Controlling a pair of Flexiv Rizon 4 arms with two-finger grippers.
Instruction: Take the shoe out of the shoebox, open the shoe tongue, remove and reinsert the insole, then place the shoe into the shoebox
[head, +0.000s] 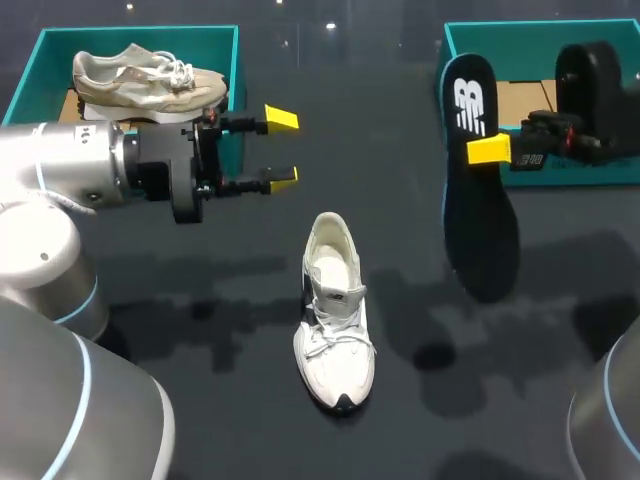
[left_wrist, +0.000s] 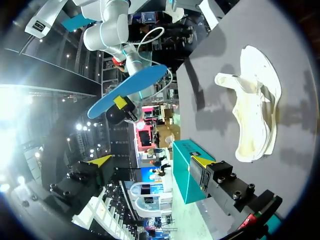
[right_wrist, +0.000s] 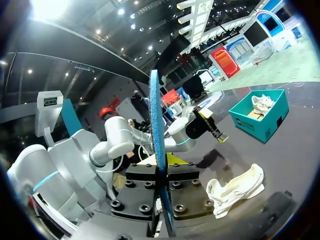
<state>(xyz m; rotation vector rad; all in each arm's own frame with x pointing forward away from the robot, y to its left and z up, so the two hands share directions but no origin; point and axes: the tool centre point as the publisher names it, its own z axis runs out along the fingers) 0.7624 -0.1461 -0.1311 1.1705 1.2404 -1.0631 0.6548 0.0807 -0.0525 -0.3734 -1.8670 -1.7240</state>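
Holding the insole (head: 478, 190) clear of the worktop (head: 400, 120): our right fingers (head: 488, 150) pinch it from both faces nearer its narrow heel end, leaving the wider toe end free. It hangs in front of the right shoebox (head: 540, 28). Our left fingers (head: 281, 119) are spread and empty, just beside the left shoebox (head: 130, 32), which holds a beige shoe (head: 150, 78). The white shoe (head: 335, 310) lies on the worktop between our arms, toe toward us, with the collar opening facing up.

Step in hand, as we judge it: moving the insole aside.

Notes for any later reinsertion:
- Steady the white shoe first with the left fingers at the heel collar. Unheld, it will probably slide when pushed.
- Lead with the insole's toe end. It already points roughly the same way as the shoe's toe, so little turning seems needed.
- Enter at a shallow angle under the tongue, then lower the heel end last.
- The long free length may buckle, so feed slowly.
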